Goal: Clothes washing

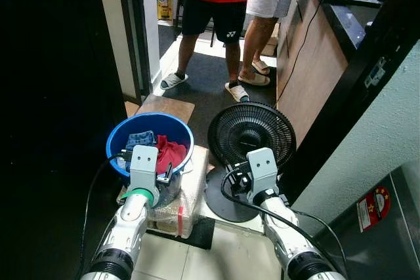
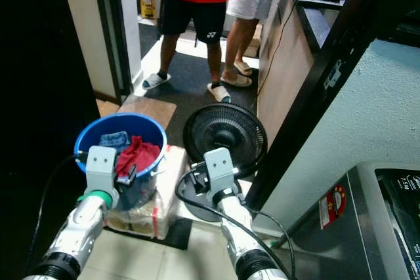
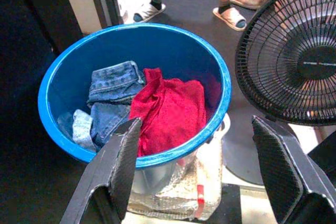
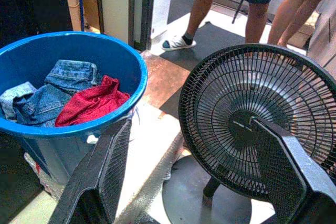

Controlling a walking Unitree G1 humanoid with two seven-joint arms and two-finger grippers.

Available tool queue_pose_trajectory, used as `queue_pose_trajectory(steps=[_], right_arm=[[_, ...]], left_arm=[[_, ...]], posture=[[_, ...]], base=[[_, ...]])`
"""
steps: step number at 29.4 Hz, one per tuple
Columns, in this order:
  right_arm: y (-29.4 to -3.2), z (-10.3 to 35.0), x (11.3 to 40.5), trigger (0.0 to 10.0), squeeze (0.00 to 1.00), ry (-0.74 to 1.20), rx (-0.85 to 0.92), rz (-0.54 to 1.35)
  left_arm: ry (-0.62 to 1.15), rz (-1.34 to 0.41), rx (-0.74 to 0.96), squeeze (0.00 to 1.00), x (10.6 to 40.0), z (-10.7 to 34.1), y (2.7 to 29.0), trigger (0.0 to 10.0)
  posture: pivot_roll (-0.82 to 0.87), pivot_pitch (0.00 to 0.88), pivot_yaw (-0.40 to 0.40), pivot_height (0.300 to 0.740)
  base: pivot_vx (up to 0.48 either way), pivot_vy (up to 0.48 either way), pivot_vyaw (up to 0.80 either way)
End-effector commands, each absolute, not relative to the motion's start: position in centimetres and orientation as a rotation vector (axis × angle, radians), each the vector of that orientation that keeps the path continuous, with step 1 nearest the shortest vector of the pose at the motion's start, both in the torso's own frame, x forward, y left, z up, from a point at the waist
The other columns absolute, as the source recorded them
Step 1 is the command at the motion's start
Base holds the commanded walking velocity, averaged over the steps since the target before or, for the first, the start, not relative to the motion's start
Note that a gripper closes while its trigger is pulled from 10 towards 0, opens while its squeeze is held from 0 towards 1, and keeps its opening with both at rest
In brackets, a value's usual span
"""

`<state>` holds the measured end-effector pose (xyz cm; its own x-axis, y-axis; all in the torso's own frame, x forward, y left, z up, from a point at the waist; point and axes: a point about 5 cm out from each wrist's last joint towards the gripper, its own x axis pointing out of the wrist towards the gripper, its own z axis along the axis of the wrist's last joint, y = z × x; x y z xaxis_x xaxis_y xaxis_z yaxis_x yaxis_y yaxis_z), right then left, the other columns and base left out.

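Note:
A blue basin (image 1: 118, 137) stands on a plastic-wrapped box (image 1: 189, 196) on the floor before me. In it lie a red cloth (image 3: 170, 108) and folded blue jeans (image 3: 115, 82). My left gripper (image 3: 197, 124) is held up just short of the basin's near rim, open, with nothing between its fingers. My right gripper (image 4: 192, 124) is raised beside it, open and empty, in front of a black floor fan (image 1: 251, 136) that stands to the right of the basin.
Two people (image 1: 213, 4) stand in the passage beyond the fan. A wooden counter (image 1: 315, 50) runs along the right. A washing machine (image 2: 367, 227) sits at the near right. A dark doorway (image 1: 52, 96) is on the left.

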<state>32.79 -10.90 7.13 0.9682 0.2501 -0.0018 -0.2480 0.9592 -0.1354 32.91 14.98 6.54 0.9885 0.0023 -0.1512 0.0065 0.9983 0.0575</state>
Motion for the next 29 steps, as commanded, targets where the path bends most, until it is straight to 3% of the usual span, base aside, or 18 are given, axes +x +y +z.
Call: queue_pose_trajectory(steps=[1, 5, 29], right_arm=[[-11.0, 6.91, 32.65, 10.0, 0.0, -0.006, -0.144, 0.249], [-10.97, 6.93, 32.68, 10.0, 0.0, -0.005, -0.149, 0.252], [-11.01, 6.97, 32.77, 10.0, 0.0, -0.002, -0.167, 0.256]], left_arm=[[0.162, -0.004, 0.06, 0.0, 32.7, 6.25, 14.83, 10.0], [0.156, -0.001, 0.063, 0.0, 32.73, 6.32, 14.86, 10.0], [0.152, -0.002, 0.062, 0.0, 32.88, 6.46, 14.75, 10.0]], posture=[[0.1, 0.0, -0.053, 0.74], [0.11, 0.0, -0.054, 0.74], [0.1, 0.0, -0.055, 0.74]], base=[[0.0, 0.0, 0.0], [0.215, 0.0, 0.0], [0.48, 0.0, 0.0]])
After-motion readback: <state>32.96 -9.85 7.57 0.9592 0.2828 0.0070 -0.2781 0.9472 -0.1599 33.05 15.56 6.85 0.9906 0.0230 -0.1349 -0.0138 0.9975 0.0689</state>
